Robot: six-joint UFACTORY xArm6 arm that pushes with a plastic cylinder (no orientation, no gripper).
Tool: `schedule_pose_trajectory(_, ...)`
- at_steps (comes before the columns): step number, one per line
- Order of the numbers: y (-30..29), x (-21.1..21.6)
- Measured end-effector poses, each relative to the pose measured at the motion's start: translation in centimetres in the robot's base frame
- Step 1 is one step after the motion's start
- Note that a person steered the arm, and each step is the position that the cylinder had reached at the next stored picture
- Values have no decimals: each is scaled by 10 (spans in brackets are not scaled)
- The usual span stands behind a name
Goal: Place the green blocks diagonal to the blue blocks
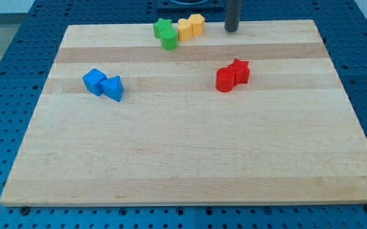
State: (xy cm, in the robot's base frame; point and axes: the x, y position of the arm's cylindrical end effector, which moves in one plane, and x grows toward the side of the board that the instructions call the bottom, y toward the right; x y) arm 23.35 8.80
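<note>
Two green blocks sit at the view's top centre: a green star (163,28) and a green cylinder (169,41) just below it, touching. Two blue blocks lie at the view's left: a blue cube (94,81) and a blue triangular block (113,88), touching each other. My tip (232,29) stands at the board's top edge, to the right of the green blocks and apart from them, with the yellow blocks between. It touches no block.
Two yellow blocks (190,27) sit right of the green star, touching it. A red cylinder (225,80) and a red star (239,70) sit together right of centre. The wooden board (189,152) lies on a blue perforated table.
</note>
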Motion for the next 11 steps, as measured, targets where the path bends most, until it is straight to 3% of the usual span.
schedule_pose_trajectory(1, -36, 52)
schedule_pose_trajectory(2, -114, 82)
schedule_pose_trajectory(3, -200, 83)
schedule_pose_trajectory(4, -244, 60)
schedule_pose_trajectory(5, -262, 11)
schedule_pose_trajectory(6, -265, -41)
schedule_pose_trajectory(8, -251, -42)
schedule_pose_trajectory(11, -164, -41)
